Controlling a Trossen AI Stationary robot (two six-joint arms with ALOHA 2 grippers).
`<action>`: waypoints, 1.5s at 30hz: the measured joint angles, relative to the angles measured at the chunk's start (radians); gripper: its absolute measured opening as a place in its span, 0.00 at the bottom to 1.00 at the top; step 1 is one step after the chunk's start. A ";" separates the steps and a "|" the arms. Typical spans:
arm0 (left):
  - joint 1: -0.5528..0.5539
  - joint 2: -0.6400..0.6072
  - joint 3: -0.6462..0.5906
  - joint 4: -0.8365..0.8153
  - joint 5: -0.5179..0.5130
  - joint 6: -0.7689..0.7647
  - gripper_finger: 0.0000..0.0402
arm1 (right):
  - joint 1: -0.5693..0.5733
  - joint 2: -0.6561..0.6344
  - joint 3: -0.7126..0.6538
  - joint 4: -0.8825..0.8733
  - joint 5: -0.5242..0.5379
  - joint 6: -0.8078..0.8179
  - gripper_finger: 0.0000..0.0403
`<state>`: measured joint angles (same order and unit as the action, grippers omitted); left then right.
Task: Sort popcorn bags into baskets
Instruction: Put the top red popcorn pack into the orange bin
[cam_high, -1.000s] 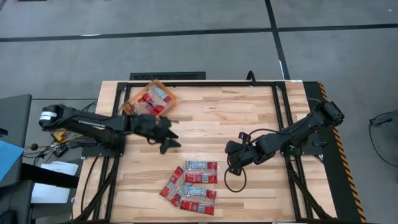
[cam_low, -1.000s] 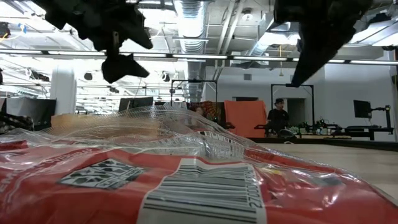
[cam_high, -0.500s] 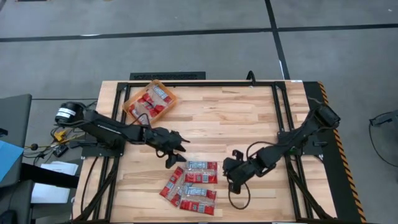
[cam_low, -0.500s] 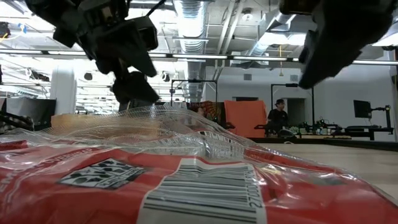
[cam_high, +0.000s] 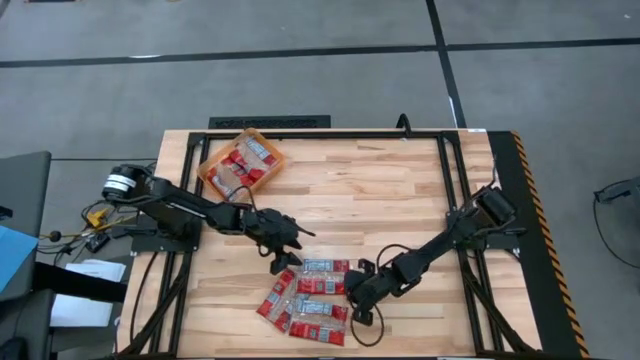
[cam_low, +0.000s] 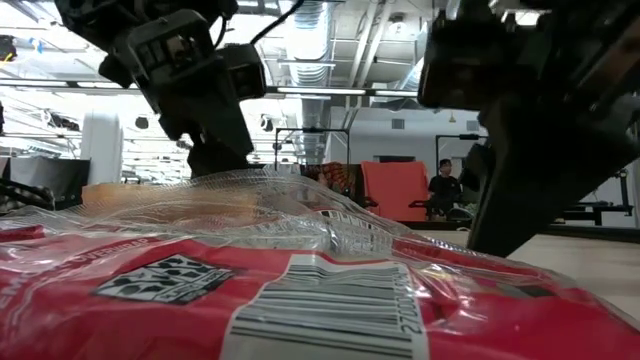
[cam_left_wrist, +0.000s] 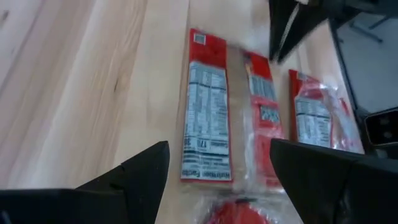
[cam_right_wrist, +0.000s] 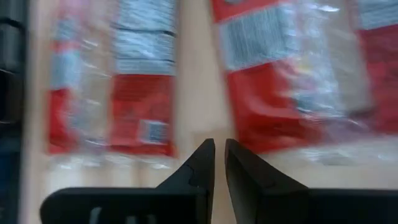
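Note:
Several red popcorn bags (cam_high: 306, 293) with grey label panels lie flat in a cluster near the table's near edge. One of them fills the low view (cam_low: 250, 290). The orange basket (cam_high: 203, 168) sits at the far left and holds a few more packets (cam_high: 245, 160). My left gripper (cam_high: 284, 262) is open at the cluster's far left corner. In its wrist view the fingers (cam_left_wrist: 219, 168) stand on either side of one packet (cam_left_wrist: 207, 134) without touching it. My right gripper (cam_high: 355, 288) is shut at the cluster's right side. In its wrist view the tips (cam_right_wrist: 219, 158) point at the bare wood between two packets (cam_right_wrist: 286, 81).
Bare wood spreads over the table's middle and far right. A black frame rail (cam_high: 452, 170) runs along the right side, and a black cable loop (cam_high: 365, 322) lies near the right gripper. In the low view a person (cam_low: 443, 185) stands in the room behind.
My left gripper has swung from beside the basket toward the near edge and dropped low at the packet cluster's far left corner. My right gripper has travelled from mid-table toward the table's left and near edge, down to the cluster's right side. The packets have kept still.

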<state>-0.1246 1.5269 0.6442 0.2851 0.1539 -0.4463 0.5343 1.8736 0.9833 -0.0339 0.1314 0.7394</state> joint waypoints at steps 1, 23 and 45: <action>0.000 0.003 0.000 -0.010 0.002 -0.003 0.66 | -0.010 0.004 -0.002 -0.005 0.001 -0.011 0.15; 0.078 0.235 0.004 0.038 0.152 -0.031 0.66 | -0.168 0.050 0.000 0.047 0.001 -0.118 0.15; 0.156 0.221 0.004 0.020 0.337 -0.137 0.03 | -0.249 0.036 0.011 0.049 -0.035 -0.175 0.15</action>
<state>0.0312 1.7481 0.6485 0.3052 0.4914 -0.5832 0.2855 1.9100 0.9946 0.0153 0.0962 0.5640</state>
